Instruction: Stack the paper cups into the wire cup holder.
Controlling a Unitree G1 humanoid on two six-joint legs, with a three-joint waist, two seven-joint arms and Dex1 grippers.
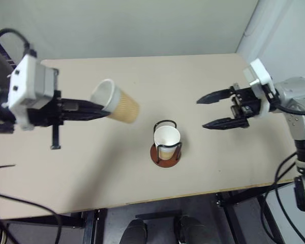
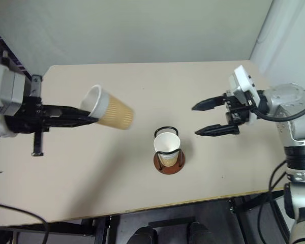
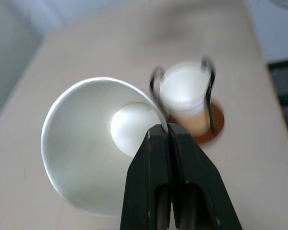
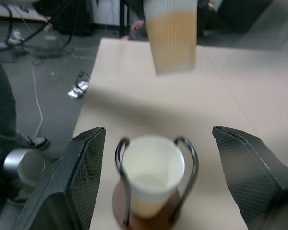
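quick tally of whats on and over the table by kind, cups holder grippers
paper cups: 2, one held by the left gripper, one in the holder
wire cup holder: 1
grippers: 2, left, and right gripper open
total: 5

Left gripper (image 1: 99,109): raised, pointing toward the robot's right, jaws pinched together on a paper cup's (image 1: 117,104) rim. Right gripper (image 1: 206,112): raised, pointing toward the robot's left, fingers spread wide apart, nothing between them.

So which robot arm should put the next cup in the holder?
Probably the left. Its left gripper already pinches a paper cup by the rim, near the wire cup holder. The right gripper is open and empty.
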